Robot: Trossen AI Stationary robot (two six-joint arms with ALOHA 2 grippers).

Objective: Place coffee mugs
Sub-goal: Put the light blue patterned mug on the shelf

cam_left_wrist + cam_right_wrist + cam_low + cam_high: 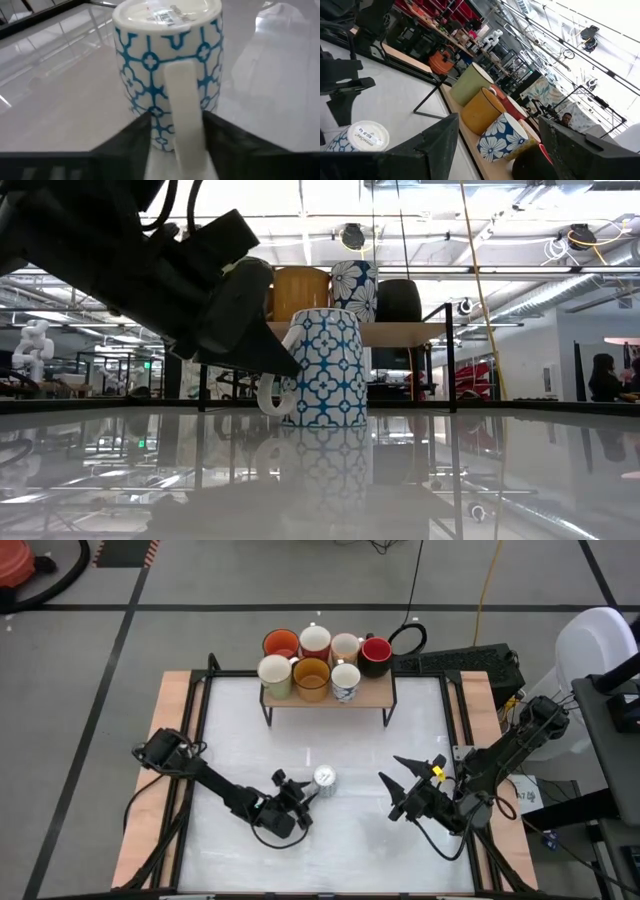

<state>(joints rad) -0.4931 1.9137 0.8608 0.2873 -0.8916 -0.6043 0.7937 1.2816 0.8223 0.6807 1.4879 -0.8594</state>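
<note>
Blue-patterned mug (167,75): upside down, frame centre.
Left gripper (175,132): I'm closing on its handle.
Right gripper (408,790): released, waiting.
Next: lift toward shelf (375,692).

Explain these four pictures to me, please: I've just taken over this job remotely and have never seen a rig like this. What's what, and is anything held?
Two dark robot arms work at a white table. One picture looks straight down from above, one looks level across the tabletop, and two come from cameras on the arms' wrists.

At the table's far edge stands a small wooden shelf with seven mugs on it. An eighth, the blue-patterned mug, stands upside down mid-table.

The left gripper has its fingers on either side of that mug's handle; whether they already clamp it, I cannot tell. The right gripper waits open, to the right of the patterned mug, holding nothing.
</note>
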